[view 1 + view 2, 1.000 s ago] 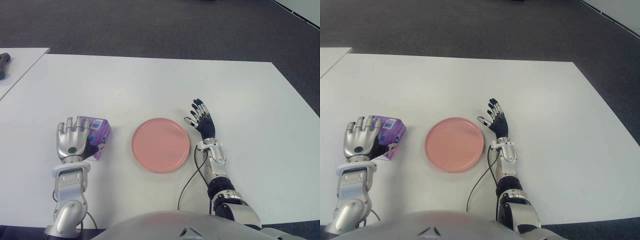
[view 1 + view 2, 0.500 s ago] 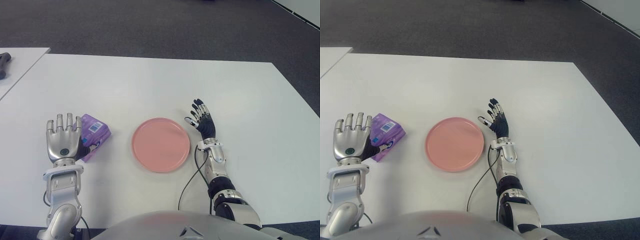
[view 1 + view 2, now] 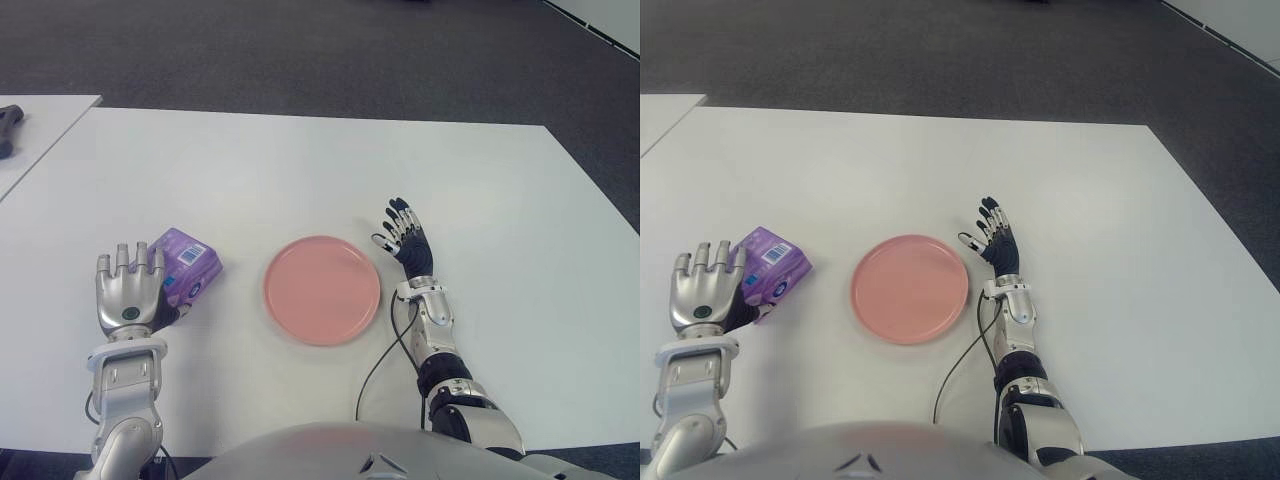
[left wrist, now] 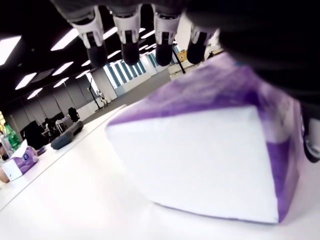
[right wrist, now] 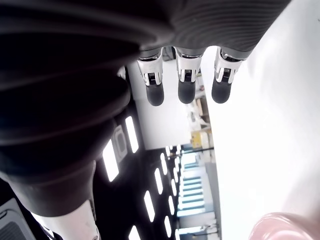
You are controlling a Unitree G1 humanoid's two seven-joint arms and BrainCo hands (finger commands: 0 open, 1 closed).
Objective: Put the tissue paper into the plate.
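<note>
A purple tissue pack (image 3: 186, 264) lies on the white table (image 3: 300, 170), left of the pink plate (image 3: 322, 290). My left hand (image 3: 130, 292) is at the pack's near left corner, palm down, and holds nothing. In the left wrist view the pack (image 4: 200, 150) fills the space under the palm, the fingers (image 4: 125, 35) stretch straight out above it, and the thumb sits by its side. Whether the thumb touches the pack I cannot tell. My right hand (image 3: 405, 240) shows just right of the plate with its fingers spread. The plate has nothing on it.
A second white table (image 3: 40, 125) stands at the far left with a dark object (image 3: 8, 125) on it. A black cable (image 3: 380, 355) runs along the table near my right forearm. Dark carpet lies beyond the far edge.
My left hand has drawn back off the pack, leftward and toward my body, uncovering most of it. The pack, which looked tipped up under the hand, now lies flat. Right hand unchanged.
</note>
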